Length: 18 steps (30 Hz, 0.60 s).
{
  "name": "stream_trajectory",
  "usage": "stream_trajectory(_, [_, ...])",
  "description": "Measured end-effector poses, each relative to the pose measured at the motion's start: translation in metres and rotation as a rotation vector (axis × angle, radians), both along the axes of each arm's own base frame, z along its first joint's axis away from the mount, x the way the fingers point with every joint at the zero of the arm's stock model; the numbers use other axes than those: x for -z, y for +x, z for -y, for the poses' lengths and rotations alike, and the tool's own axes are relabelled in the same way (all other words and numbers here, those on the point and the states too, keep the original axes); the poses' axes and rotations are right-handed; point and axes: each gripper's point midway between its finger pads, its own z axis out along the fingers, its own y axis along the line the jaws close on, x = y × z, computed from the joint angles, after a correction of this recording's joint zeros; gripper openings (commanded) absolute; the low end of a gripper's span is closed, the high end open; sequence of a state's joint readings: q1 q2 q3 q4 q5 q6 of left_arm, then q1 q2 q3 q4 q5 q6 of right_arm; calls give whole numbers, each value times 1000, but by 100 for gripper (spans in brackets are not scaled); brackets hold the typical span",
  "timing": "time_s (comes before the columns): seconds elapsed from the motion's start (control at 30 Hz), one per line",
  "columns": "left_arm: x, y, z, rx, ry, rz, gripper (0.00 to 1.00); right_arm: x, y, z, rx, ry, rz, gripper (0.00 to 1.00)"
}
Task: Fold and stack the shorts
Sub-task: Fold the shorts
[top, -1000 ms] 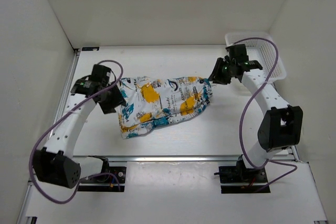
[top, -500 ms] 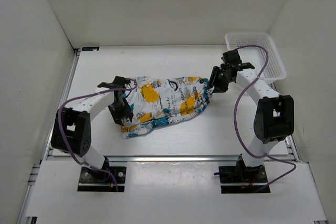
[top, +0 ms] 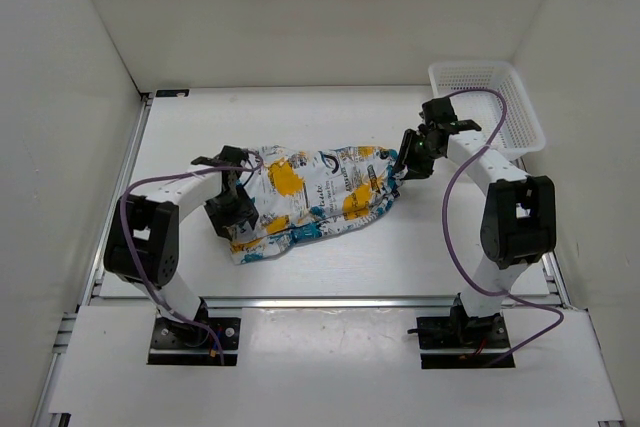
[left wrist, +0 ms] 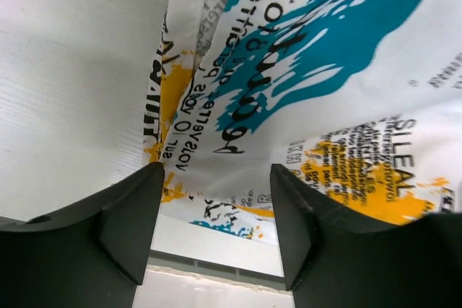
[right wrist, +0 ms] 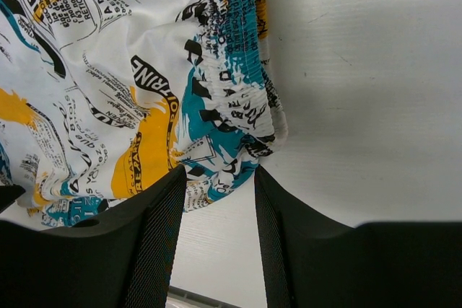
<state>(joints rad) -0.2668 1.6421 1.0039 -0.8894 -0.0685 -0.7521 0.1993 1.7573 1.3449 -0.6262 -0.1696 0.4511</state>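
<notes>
The shorts (top: 310, 197), white with yellow, teal and black print, lie crumpled in the middle of the table. My left gripper (top: 233, 215) is low over their left edge, open, with printed fabric (left wrist: 303, 91) lying below and between the jaws. My right gripper (top: 406, 165) is at their right end, open, with the gathered waistband (right wrist: 231, 77) just ahead of the fingers (right wrist: 155, 243). Neither gripper holds the cloth.
A white plastic lattice basket (top: 487, 107) stands at the back right corner, close behind the right arm. White walls enclose the table on three sides. A metal rail (top: 320, 300) runs along the near edge.
The left arm came down onto the left edge of the shorts. The right gripper moved slightly down toward the waistband. The shorts have barely shifted.
</notes>
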Motion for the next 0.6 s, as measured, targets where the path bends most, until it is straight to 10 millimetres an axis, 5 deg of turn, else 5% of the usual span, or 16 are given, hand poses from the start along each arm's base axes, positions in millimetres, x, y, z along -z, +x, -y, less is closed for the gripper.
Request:
stream_trajectory(0.23, [4,0,-4,-11,24,-9,62,1,0,0,1,-2,-1,48])
stream_trajectory(0.4, [7,-1,-5,-14,35,-19,83,1,0,0,0,-2,-1,48])
stream_trajectory(0.5, [6,-2,-6,-18,36,-15,82,1,0,0,-2,-4,-2,48])
stream_trajectory(0.6, [6,-5,-7,-23,39,-16,69,2,0,0,-4,-5,-3,47])
